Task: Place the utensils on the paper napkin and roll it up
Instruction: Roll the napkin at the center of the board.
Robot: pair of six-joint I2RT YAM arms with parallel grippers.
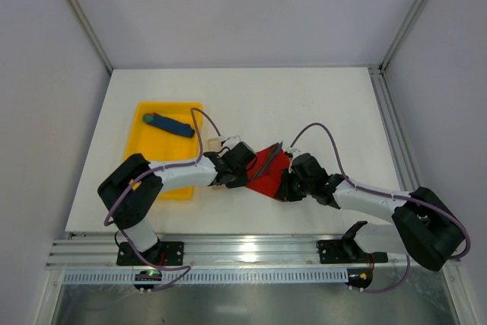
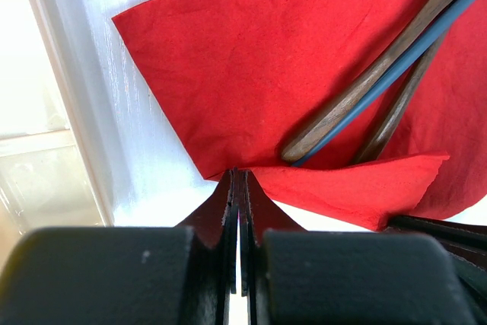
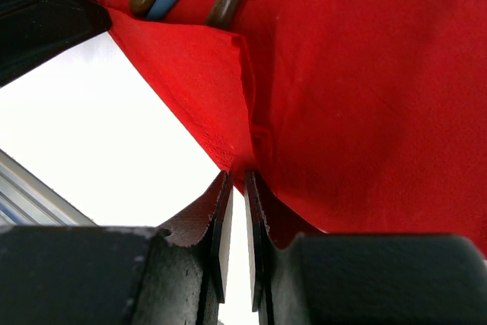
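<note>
The napkin lies on the table, about midway along its near edge. The utensils rest on it, with their rounded ends close to a flap that is turned up over the sheet (a slim blue piece lies among the brown ones). The left gripper is clenched tight on a point of the sheet's edge. The right gripper is close by, its jaws almost together and, as far as I can judge, not yet nipping the fold of that flap.

The main risk is tearing. The paper is thin and will be held at two small points, so if the arms pull apart or move at different speeds it may rip between them. A pinch this slight may also slip, and then the flap drops flat and the roll never starts.

The utensils are loose and smooth, and only their ends are near the fold. A quick tug could slide them along the sheet or out of its open side. If one arm leads, the roll goes crooked and leaves them poking out. The two grippers also work nearly nose to nose, so they may knock each other
</note>
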